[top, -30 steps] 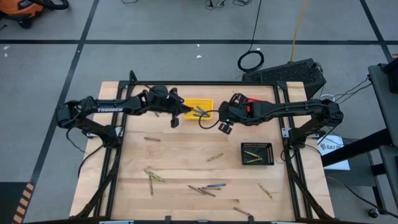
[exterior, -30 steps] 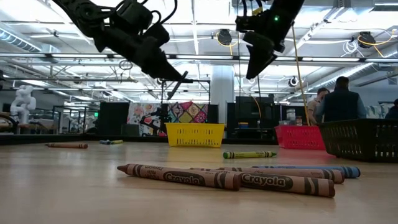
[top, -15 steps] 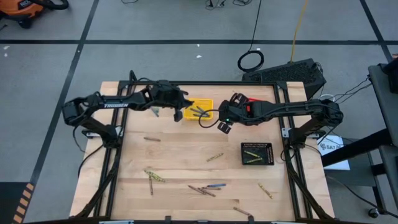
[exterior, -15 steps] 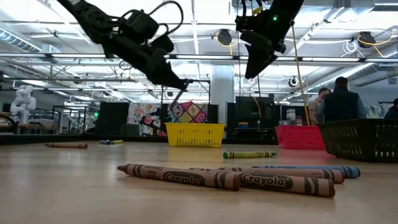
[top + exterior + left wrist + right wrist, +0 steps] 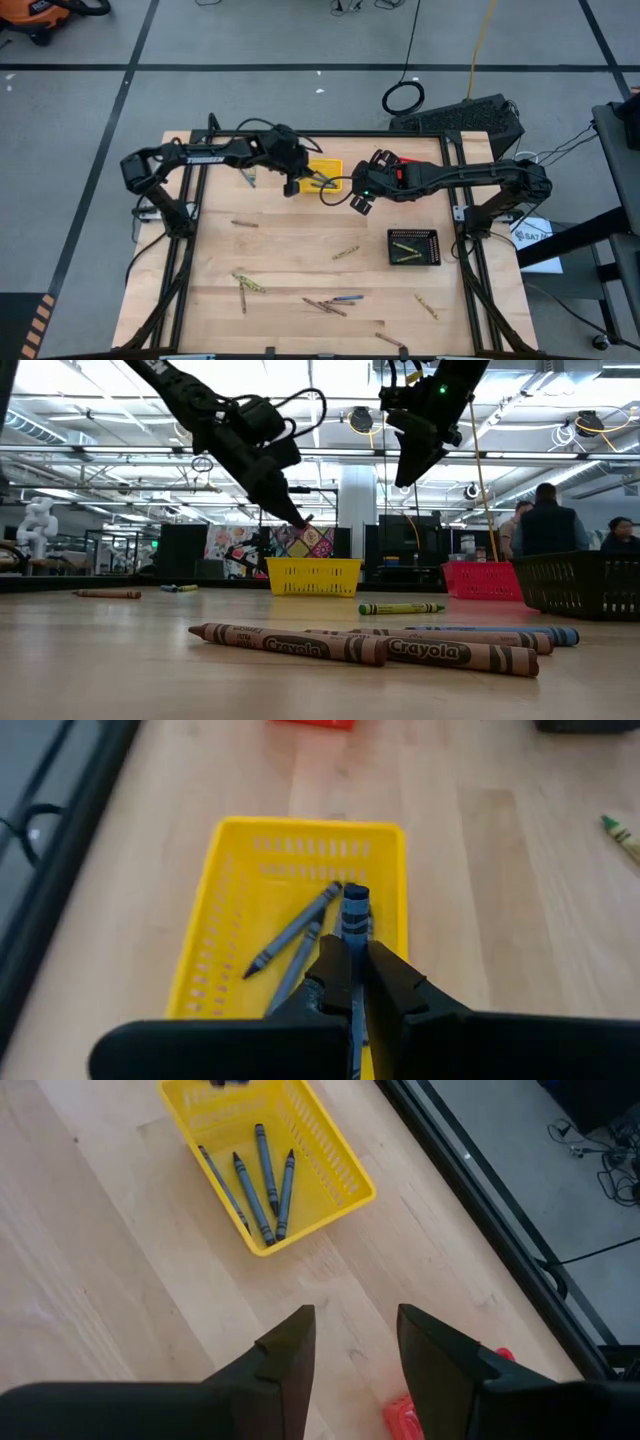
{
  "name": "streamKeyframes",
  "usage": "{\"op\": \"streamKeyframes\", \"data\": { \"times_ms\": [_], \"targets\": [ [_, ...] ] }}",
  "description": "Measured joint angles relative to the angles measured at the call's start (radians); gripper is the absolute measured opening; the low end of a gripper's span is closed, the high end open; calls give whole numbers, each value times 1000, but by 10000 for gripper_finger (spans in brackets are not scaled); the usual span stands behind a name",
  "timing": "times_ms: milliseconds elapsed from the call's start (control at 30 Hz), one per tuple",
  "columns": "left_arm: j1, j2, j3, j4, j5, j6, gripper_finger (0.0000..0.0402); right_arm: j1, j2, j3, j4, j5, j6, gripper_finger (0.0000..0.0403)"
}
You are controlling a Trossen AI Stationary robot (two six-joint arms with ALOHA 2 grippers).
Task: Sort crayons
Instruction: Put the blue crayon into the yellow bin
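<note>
My left gripper point(image 5: 293, 183) point(image 5: 352, 955) is shut on a blue crayon point(image 5: 355, 908) above the near-left part of the yellow basket point(image 5: 322, 175) point(image 5: 235, 930), which holds several blue crayons point(image 5: 262, 1172). My right gripper point(image 5: 360, 205) point(image 5: 355, 1320) hangs open over bare wood to the right of that basket, nothing between its fingers. Loose crayons lie flat on the table: one at the left point(image 5: 244, 223), one in the middle point(image 5: 346, 252), more near the front edge point(image 5: 330, 303) point(image 5: 290, 644). My left gripper pinches the blue crayon between its two fingers point(image 5: 335, 970). The crayon lies along the fingers, and its far end point(image 5: 355, 900) sticks out past the tips. The fingers slant down from the table's left. The crayon is lifted clear above the yellow basket.
A red basket point(image 5: 403, 172) point(image 5: 482, 580) sits at the far right under my right arm. A black basket point(image 5: 413, 246) with yellow-olive crayons stands at the right. People stand in the room beyond the table point(image 5: 548, 520).
My left gripper has gone toward the table's right edge, over the yellow basket, sunk a little and tipped its fingers farther down. It has stayed shut on the blue crayon, which went with it.
</note>
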Motion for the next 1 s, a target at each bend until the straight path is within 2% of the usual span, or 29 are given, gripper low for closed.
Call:
{"op": "streamKeyframes", "data": {
  "times_ms": [233, 567, 833, 1000],
  "targets": [
    [0, 73, 17, 29, 6, 5, 1, 0, 0, 0, 0, 0, -1, 128],
    [0, 79, 18, 50, -12, 37, 1, 0, 0, 0, 0, 0, -3, 128],
    [-4, 132, 35, 82, -14, 34, 2, -4, 0, 0, 0, 0, -4, 128],
    [-4, 164, 64, 84, -15, 29, 33, -9, 0, 0, 0, 1, -7, 128]
  ]
}}
